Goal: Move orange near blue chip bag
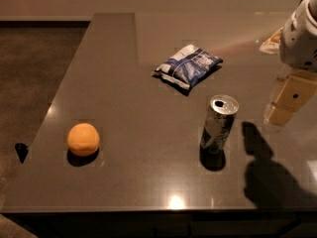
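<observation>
At eight o'clock on the table [148, 177], the orange [83, 139] sits well apart from the blue chip bag [188, 66] near one o'clock. Nothing is done yet: the gripper [285, 105] hangs at three o'clock, fully open, the orange ungrasped.

On your table [124, 182]:
- orange [83, 139]: near left, well apart from the rest.
- blue chip bag [188, 66]: farther back, toward the centre.
- can [219, 123]: upright, in front of the bag, slightly right.
- gripper [283, 105]: above the table's right side, right of the can.
</observation>
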Motion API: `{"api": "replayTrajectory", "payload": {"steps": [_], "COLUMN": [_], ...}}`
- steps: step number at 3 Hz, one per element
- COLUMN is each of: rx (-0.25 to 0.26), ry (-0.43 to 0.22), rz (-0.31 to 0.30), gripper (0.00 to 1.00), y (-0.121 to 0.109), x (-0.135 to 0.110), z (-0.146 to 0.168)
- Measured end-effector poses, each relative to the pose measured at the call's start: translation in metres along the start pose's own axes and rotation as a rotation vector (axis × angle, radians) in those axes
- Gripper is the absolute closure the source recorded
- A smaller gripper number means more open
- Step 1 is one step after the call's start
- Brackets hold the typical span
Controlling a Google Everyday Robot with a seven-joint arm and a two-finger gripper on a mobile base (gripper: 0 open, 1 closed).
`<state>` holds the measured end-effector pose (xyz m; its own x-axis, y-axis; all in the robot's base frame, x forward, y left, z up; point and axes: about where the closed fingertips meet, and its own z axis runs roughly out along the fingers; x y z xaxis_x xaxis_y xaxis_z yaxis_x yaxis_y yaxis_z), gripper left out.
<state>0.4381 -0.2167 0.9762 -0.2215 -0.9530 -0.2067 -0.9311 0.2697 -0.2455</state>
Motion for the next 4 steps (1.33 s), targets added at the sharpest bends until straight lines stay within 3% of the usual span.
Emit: {"api": "replayTrajectory", "payload": {"steps": [1,2,3,4], "rx": [0.0,-0.019,-0.065,-0.122], "ry": [0.0,-0.032,-0.082,-0.102], "rz": [0.0,0.022,0.017,-0.052], "gripper": [0.0,0.0,0.0,0.0], "y": [0.0,0.0,0.01,0.028], "x": [0.0,-0.023,-0.067,-0.115], "z": [0.0,0.002,0.01,0.026]}}
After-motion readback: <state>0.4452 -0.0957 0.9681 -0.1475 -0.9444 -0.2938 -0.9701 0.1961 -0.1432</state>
